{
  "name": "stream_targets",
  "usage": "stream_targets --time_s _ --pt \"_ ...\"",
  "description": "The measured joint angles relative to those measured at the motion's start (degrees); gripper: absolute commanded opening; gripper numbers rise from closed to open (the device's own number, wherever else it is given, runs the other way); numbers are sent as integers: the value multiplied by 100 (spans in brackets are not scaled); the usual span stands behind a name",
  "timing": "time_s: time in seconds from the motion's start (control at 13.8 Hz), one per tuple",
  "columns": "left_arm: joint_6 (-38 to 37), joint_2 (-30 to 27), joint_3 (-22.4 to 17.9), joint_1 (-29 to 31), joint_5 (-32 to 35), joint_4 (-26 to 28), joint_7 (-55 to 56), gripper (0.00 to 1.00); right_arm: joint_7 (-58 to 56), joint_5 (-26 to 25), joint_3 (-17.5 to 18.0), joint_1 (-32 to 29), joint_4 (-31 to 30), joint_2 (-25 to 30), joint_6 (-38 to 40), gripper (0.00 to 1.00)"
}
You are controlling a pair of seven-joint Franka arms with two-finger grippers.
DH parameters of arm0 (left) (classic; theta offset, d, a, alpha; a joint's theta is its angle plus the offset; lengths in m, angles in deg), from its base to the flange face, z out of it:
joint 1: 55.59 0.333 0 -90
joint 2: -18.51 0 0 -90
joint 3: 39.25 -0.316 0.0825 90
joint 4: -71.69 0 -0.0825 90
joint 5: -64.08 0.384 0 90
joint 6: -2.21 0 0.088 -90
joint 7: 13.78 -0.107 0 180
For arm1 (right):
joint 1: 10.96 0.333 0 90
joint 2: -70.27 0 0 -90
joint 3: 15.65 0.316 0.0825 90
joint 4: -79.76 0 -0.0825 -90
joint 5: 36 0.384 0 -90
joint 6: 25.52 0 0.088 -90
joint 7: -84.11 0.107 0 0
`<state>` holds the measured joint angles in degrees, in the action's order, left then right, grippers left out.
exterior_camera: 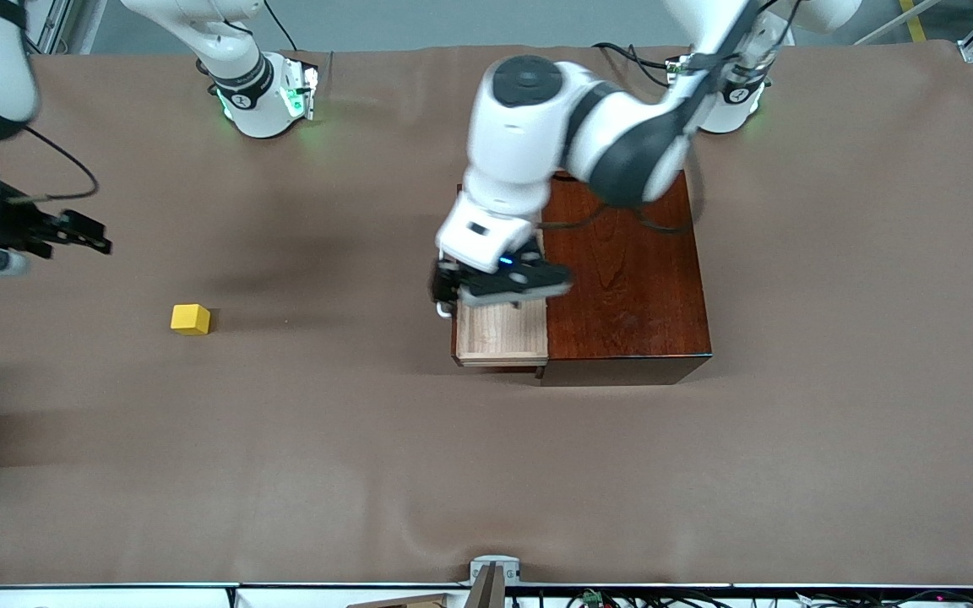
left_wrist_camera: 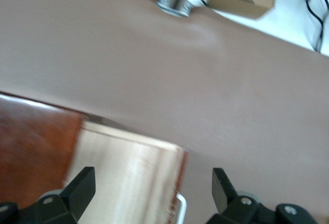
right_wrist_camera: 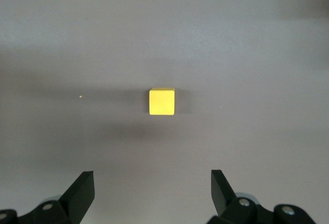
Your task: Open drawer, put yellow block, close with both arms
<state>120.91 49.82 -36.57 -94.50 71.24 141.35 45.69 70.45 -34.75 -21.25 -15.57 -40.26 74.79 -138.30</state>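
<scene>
Toward the right arm's end of the table, yellow block [exterior_camera: 190,319] sat alone, well apart from the slid-out drawer [exterior_camera: 501,333]. Right gripper [right_wrist_camera: 152,193] hovered nearer it, spread wide, empty. Left gripper [left_wrist_camera: 153,190] hung over the drawer, likewise spread and empty.

drawer [exterior_camera: 502,333]: partly open, pale interior | yellow block [exterior_camera: 190,319]: on table, well apart
</scene>
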Motion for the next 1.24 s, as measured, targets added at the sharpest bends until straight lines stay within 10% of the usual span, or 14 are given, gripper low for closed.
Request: stream_targets --time_s 0.87,1.02,1.24 --pt "-755 -1774 15 2194 -175 1611 -2086 100 -4 -3 42 51 -907 -2314 -3111 100" --pt "-756 -2085 16 2388 -176 1953 -2376 100 -2 -2 47 83 -899 -2559 -3323 33" --pt "-890 -2503 16 2765 -176 2303 -3137 100 168 6 48 161 -812 -2704 -3350 0"
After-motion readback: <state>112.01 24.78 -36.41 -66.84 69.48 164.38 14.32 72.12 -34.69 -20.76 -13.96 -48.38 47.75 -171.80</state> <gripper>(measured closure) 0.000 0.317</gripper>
